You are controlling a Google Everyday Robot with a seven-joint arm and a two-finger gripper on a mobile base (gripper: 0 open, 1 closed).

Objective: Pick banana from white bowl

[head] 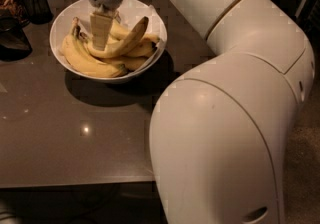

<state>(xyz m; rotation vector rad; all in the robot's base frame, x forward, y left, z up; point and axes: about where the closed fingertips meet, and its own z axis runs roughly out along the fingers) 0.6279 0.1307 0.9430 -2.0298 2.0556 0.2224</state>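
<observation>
The white bowl [156, 22] stands at the far left of the brown table [75, 138] and holds a bunch of yellow bananas [92, 63]. My gripper [100, 43] reaches straight down from above toward the middle of the bowl, and its tip is still just above the bananas, right of the stem end of the bunch. One banana [131, 37] curves up to the right of the gripper. The bananas lie in the bowl.
My big white arm [230, 118] fills the right half of the view and hides the table's right side. A dark wire-mesh cup [37, 5] and a dark object [12, 40] stand left of the bowl. The table's front edge runs below.
</observation>
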